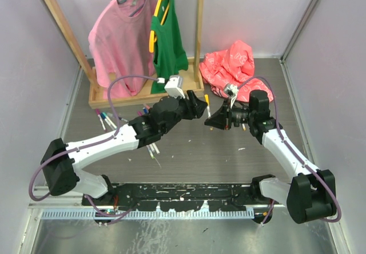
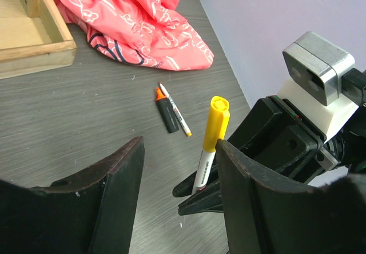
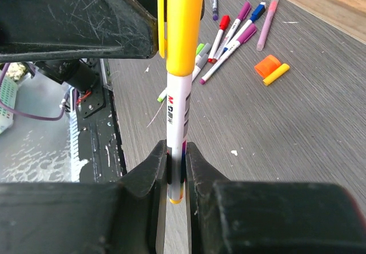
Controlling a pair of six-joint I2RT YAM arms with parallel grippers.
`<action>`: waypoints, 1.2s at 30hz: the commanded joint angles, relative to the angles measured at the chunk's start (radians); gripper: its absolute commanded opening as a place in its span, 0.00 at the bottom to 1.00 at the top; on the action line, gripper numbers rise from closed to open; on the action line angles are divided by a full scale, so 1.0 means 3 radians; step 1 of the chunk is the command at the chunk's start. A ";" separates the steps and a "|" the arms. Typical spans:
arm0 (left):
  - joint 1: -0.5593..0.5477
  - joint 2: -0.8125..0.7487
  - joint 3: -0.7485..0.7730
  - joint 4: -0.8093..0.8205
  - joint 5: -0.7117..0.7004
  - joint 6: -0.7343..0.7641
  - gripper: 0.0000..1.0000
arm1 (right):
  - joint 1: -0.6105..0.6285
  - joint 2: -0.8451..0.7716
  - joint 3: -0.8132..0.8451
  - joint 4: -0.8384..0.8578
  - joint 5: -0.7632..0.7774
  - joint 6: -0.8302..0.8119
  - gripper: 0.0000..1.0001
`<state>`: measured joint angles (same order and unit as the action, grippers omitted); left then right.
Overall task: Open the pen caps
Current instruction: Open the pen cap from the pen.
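Note:
My right gripper [image 3: 176, 151] is shut on the lower barrel of a white pen [image 3: 177, 114] and holds it upright above the table. The pen's yellow cap [image 3: 182, 25] is on. In the left wrist view the same cap [image 2: 216, 122] stands between the wide-apart fingers of my left gripper [image 2: 178, 145], right against its right-hand finger and far from the other. That gripper is open. In the top view the two grippers [image 1: 200, 106] [image 1: 216, 121] meet mid-table. Several capped pens [image 3: 229, 39] lie on the table, with a loose orange cap [image 3: 266, 65] and a loose yellow cap [image 3: 276, 74] nearby.
A stubby black highlighter [image 2: 167, 110] and a thin white pen [image 2: 178, 115] lie beyond the grippers. A crumpled red cloth [image 1: 229, 68] sits at the back right. A wooden rack [image 1: 191, 83] with a pink shirt [image 1: 120, 39] and a green top [image 1: 168, 42] stands at the back left.

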<state>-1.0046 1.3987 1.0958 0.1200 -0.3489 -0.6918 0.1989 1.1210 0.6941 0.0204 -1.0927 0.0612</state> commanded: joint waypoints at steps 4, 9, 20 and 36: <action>0.0010 0.0020 0.0176 0.0173 0.0064 -0.0049 0.53 | 0.0036 -0.0064 0.0156 0.0058 -0.0080 -0.0082 0.01; 0.0009 -0.0055 0.0073 0.0293 0.0073 -0.0082 0.51 | 0.0036 -0.0061 0.0156 0.0052 -0.0075 -0.0087 0.01; 0.0010 0.0095 0.0192 0.0294 0.0023 -0.0093 0.47 | 0.0052 -0.0032 0.0166 0.0013 -0.0065 -0.0135 0.01; 0.0010 0.0220 0.0298 0.0247 0.0176 -0.0055 0.00 | 0.0079 -0.0036 0.0202 -0.0093 -0.0009 -0.0231 0.09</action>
<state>-1.0046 1.4704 1.1492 0.1558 -0.3122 -0.7109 0.2188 1.1213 0.7036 -0.0319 -1.0935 0.0158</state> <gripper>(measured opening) 0.079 0.189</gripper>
